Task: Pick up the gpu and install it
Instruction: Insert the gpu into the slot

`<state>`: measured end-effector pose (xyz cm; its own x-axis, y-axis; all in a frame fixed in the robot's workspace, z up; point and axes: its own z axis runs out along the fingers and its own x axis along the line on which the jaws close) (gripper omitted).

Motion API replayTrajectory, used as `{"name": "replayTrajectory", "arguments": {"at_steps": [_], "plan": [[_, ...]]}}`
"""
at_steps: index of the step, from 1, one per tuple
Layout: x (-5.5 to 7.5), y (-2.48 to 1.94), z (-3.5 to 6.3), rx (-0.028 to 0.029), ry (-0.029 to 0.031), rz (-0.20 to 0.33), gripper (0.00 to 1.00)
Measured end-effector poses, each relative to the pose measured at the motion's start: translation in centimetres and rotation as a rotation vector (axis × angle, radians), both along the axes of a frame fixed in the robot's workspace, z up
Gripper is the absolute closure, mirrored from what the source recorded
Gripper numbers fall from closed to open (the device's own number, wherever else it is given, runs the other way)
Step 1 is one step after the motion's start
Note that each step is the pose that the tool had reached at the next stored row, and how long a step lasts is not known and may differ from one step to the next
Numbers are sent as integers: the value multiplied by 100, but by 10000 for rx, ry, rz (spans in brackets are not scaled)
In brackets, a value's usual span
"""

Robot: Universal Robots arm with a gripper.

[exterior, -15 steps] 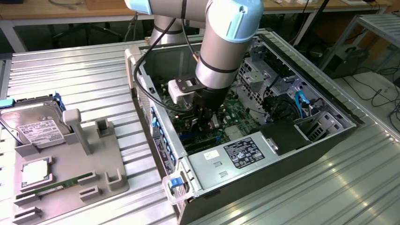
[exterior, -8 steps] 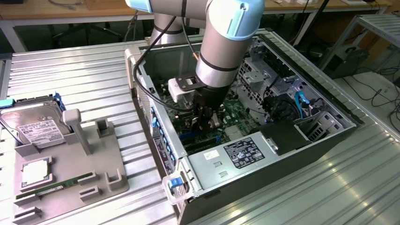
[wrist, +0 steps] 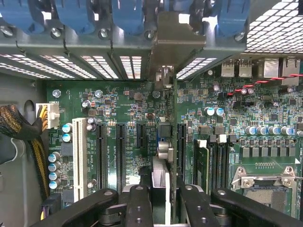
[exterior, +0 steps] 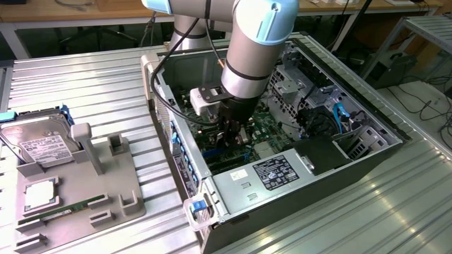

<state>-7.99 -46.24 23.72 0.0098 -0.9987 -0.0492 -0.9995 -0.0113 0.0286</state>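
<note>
Ribbed metal table; wooden desk and cables behind.

Through the wrist cam I've got the gripper clamped on the gpu, card edge-on and standing over the green motherboard, lined up among the black expansion slots. Its bracket sits up at the blue slot clips.

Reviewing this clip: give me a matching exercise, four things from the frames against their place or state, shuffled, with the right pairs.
1. gpu
2. hard drive
3. memory stick
4. power supply

A. lying in the grey tray's near slot
B. held edge-on between the gripper fingers, over the motherboard
C. inside the case, bearing a black label
D. standing at the tray's far end

Pairs: 1-B, 2-D, 3-A, 4-C
</note>
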Motion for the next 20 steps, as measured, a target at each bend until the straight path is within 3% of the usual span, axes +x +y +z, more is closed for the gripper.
{"name": "replayTrajectory", "arguments": {"at_steps": [2,7,20], "plan": [[0,0,0,-6,0,0,72],[0,0,-4,-161,0,1,72],[0,0,-89,-155,35,0,72]]}}
